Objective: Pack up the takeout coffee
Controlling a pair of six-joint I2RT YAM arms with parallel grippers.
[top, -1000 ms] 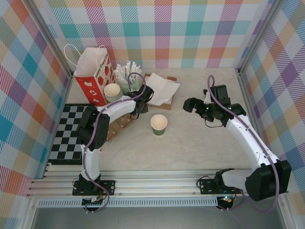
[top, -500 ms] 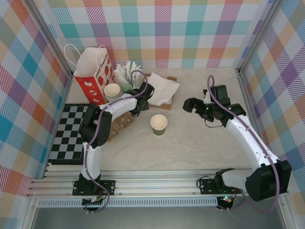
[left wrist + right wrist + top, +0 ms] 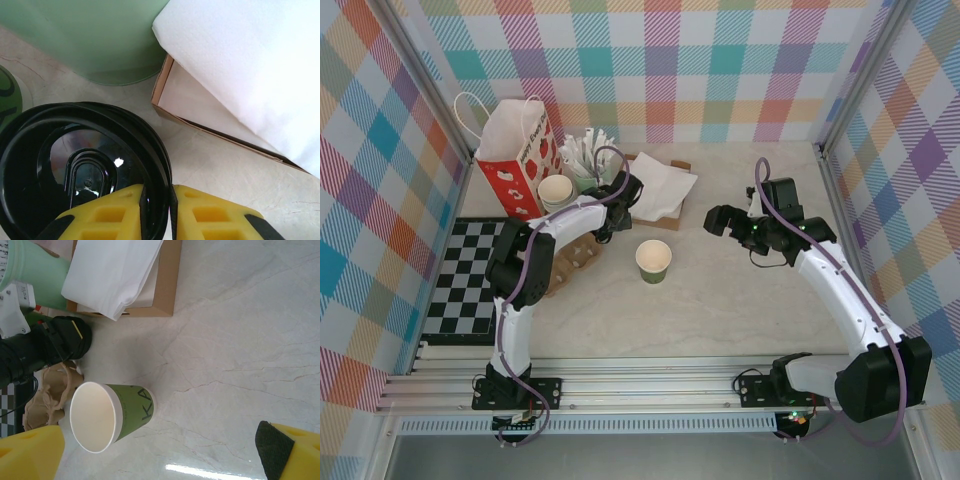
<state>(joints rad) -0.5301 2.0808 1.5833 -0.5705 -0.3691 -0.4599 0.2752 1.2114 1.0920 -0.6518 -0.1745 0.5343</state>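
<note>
the left claw (image 3: 157, 194) is closing on the rim of a black lid (image 3: 75, 165), just beside a box of napkins (image 3: 190, 105). the right claw (image 3: 160, 457) is spread wide, facing the lidless green cup (image 3: 107, 415) standing mid-table (image 3: 740, 300).

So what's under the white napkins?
A shallow brown cardboard tray holds the white napkins. Its floor beneath them is covered, so anything else there can't be seen.
</note>
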